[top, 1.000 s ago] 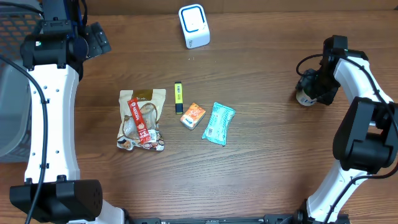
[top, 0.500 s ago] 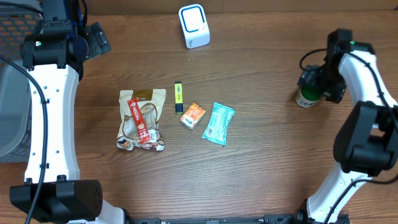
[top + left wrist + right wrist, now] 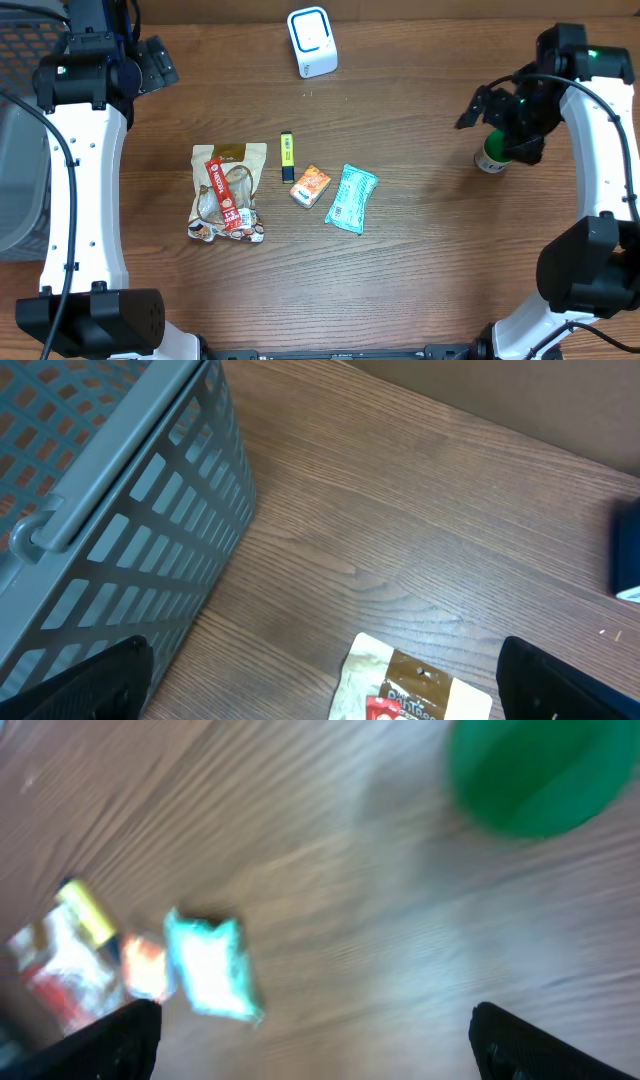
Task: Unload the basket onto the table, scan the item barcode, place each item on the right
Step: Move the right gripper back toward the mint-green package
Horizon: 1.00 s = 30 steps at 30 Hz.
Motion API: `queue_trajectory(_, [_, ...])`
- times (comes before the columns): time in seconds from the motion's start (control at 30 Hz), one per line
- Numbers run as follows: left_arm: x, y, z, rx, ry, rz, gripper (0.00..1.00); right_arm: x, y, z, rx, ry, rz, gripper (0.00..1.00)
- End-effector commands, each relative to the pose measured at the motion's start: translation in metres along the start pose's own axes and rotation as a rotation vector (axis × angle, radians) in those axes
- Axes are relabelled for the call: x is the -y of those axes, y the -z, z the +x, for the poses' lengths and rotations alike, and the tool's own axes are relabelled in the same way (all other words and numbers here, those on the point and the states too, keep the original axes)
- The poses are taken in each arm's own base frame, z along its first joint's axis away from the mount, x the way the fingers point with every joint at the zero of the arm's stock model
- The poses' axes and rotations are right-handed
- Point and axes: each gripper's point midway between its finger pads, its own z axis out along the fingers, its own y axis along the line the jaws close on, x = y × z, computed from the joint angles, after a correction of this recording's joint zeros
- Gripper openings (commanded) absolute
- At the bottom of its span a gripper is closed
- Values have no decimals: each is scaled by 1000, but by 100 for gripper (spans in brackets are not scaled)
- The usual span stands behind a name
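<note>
Watching from above: right gripper (image 3: pixel 497 128) hovers with jaws spread and empty, just beside the upright green-capped bottle (image 3: pixel 490 157) at the desk's (image 3: pixel 420 260) right end. Left gripper (image 3: pixel 160 65), also spread, sits well apart. The wrist view's smeared, so the lineup's probably rough.

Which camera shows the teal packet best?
The overhead view: the teal packet lies sharp and whole there. The right wrist view shows it only blurred; the left wrist view misses it.
</note>
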Motion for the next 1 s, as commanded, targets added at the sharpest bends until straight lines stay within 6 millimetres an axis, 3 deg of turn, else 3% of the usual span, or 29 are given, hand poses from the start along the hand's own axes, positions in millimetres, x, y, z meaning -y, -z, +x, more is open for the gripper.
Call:
queue_trajectory(0.0, [-1, -2, -2, 5, 14, -12, 99, -36, -6, 24, -98, 18, -146, 100])
queue_trajectory(0.4, [-1, -2, -2, 5, 14, -12, 100, -106, -68, 78, -146, 223, -96, 100])
queue_trajectory(0.63, [-1, -2, -2, 5, 14, -12, 100, -133, -86, 101, -90, 316, -17, 100])
queue_trajectory(0.73, [-1, -2, -2, 5, 14, -12, 100, -140, -91, 110, -78, 336, 2, 100])
queue_trajectory(0.97, [-1, -2, -2, 5, 14, -12, 100, -134, -108, 122, -36, 333, 110, 100])
